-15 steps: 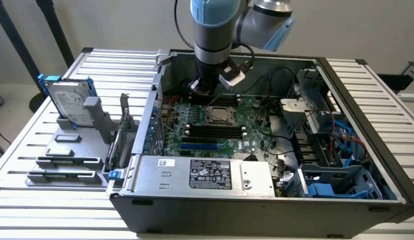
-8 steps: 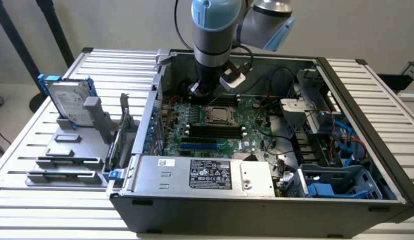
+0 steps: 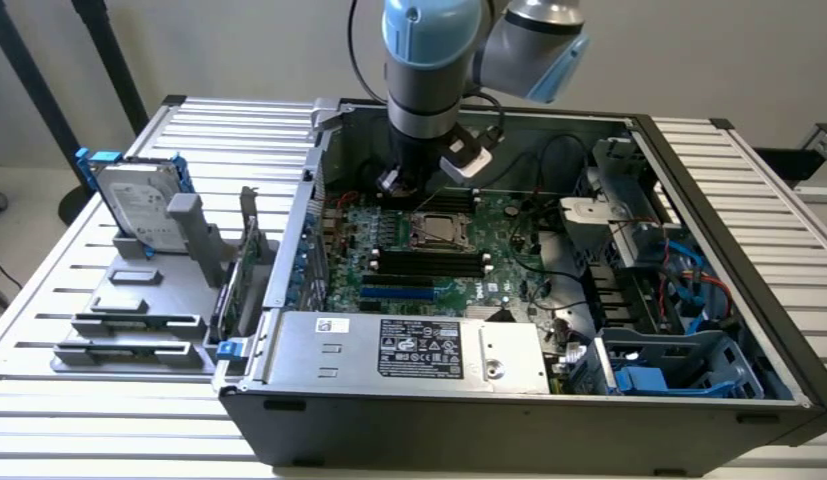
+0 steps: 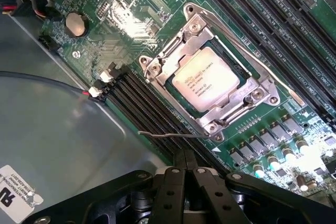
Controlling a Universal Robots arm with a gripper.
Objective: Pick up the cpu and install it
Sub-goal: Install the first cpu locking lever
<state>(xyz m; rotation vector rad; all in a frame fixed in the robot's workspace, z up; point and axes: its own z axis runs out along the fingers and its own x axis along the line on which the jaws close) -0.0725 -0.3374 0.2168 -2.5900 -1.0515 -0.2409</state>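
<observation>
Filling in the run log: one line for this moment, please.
gripper: shut, empty, above motherboard | silvery-grey square cpu: seated in socket under metal retention frame | open grey computer case: on slatted table

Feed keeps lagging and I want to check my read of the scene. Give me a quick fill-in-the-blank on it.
1. The cpu sits in the motherboard ____.
2. The gripper is ____ and holds nothing.
3. The hard drive stands ____ the case, on the exterior view's left.
4. The metal frame around the cpu lies ____ over it.

Missing words: socket; shut; outside; closed
</observation>
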